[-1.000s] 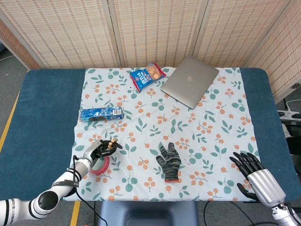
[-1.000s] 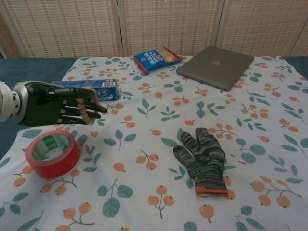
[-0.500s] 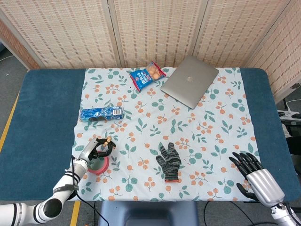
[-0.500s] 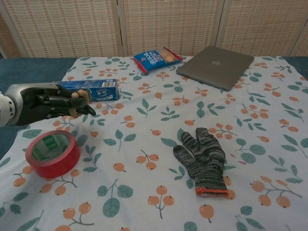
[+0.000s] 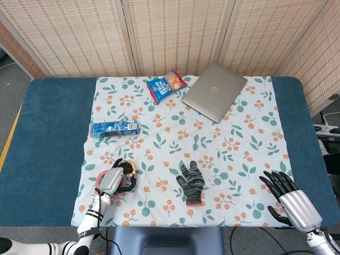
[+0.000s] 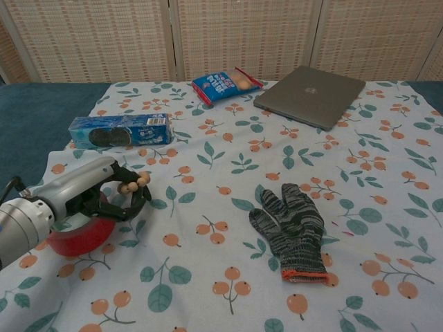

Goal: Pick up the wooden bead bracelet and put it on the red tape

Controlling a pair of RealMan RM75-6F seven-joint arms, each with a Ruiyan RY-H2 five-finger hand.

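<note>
Wooden bead bracelet (image 6: 133,185) is dangling in the left hand (image 6: 82,196), fingers pinching it just past the red tape's back-right edge near the desk's front-left corner, so the placing step is underway and the next move calls for bringing it over the roll before opening those fingers.

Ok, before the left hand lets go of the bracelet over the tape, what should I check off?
1. Left hand holds the wooden bead bracelet: ok.
2. Hand is over the red tape: ok.
3. Bracelet centred on the roll: not ok, beads hang past its right edge.
4. Bracelet touching the tape: cannot tell.
5. Glove away from the drop spot: ok.
6. Right hand apart, open: ok.
</note>
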